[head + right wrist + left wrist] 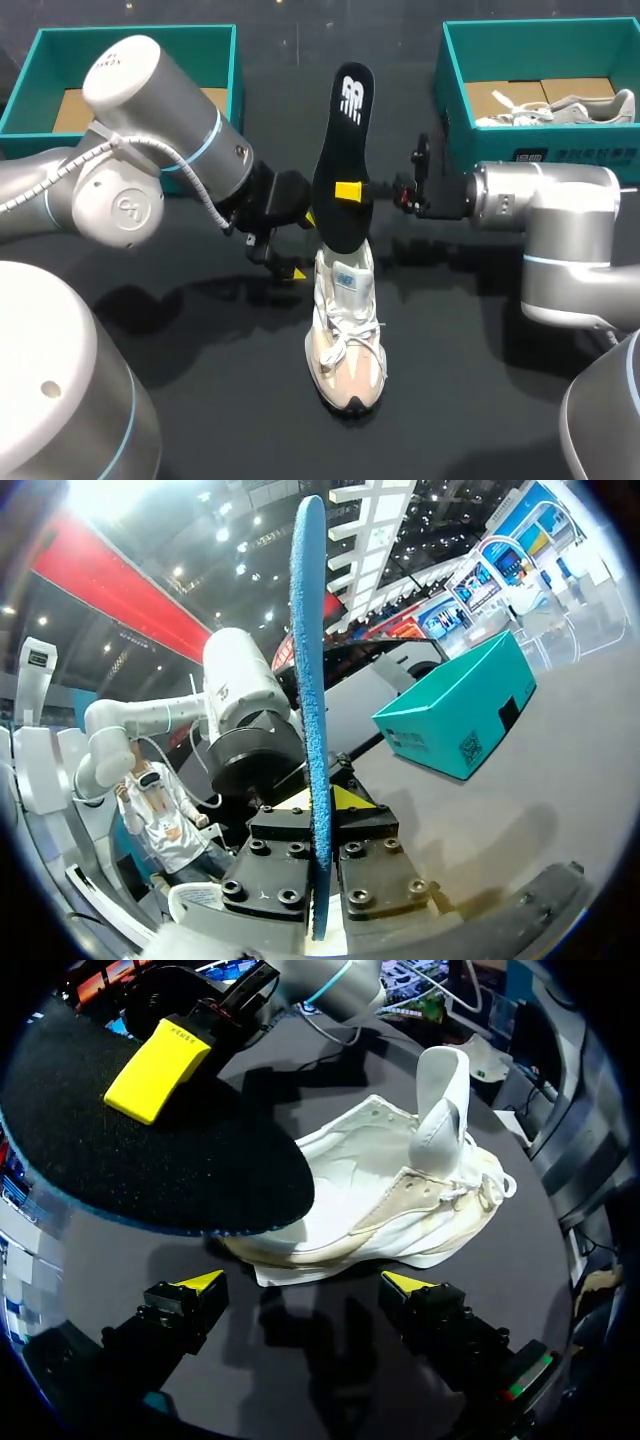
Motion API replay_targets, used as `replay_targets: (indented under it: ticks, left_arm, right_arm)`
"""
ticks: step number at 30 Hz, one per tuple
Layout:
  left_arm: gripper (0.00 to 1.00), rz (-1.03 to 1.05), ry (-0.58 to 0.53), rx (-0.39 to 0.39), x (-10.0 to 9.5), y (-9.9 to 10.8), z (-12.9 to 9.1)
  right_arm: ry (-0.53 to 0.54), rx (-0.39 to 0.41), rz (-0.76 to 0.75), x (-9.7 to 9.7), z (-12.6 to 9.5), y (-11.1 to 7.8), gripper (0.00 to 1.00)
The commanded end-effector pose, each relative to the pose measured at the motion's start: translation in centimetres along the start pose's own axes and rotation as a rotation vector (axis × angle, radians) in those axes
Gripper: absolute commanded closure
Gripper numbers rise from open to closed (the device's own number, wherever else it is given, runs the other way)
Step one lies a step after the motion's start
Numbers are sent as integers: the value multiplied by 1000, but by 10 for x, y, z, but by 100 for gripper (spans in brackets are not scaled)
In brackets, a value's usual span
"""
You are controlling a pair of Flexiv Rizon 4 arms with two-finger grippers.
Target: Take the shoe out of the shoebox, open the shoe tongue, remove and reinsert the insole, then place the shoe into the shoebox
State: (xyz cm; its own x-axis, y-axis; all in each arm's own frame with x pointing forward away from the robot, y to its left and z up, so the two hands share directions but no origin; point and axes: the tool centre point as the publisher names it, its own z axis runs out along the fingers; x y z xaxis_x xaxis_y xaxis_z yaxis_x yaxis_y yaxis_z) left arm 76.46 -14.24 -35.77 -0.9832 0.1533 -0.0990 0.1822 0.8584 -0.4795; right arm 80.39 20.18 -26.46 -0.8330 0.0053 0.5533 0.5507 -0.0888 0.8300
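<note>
Insole (pixel 343 150) upright, pinched flat between right gripper (pixel 349 191) fingers; left gripper (pixel 305 1281) jaws wide, empty, beside shoe (pixel 400 1200).

**A:** Fig. 1, head view. What is the supporting surface?

**B:** My table (pixel 450 330), a flat black top.

**A:** And what rests directly on it?

**B:** Three items. (a) The shoe (pixel 347 335) stands on its sole near the middle, toe toward me. (b) The left box (pixel 130 55), teal and open-topped, is at the far left. (c) The right box (pixel 560 155), also teal and open-topped, is at the far right.

**A:** How do they lie relative to each other?

**B:** The boxes are well apart. The shoe lies between them, nearer my side, and touches neither.

**A:** Fig. 2, left wrist view?

**B:** The shoe (pixel 400 1200) again, its sole flat on the black top and its tongue raised.
</note>
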Motion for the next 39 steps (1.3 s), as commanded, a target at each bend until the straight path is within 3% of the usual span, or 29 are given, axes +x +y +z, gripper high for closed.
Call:
replay_targets:
  ticks: [1,39]
  left_arm:
    - [0,1,1,-1,0,0,1]
    - [0,1,1,-1,0,0,1]
  right_arm:
    - [-24,-36,-9,7,-2,-6,100]
    - [-53,-113,-137,6,-9,-36,100]
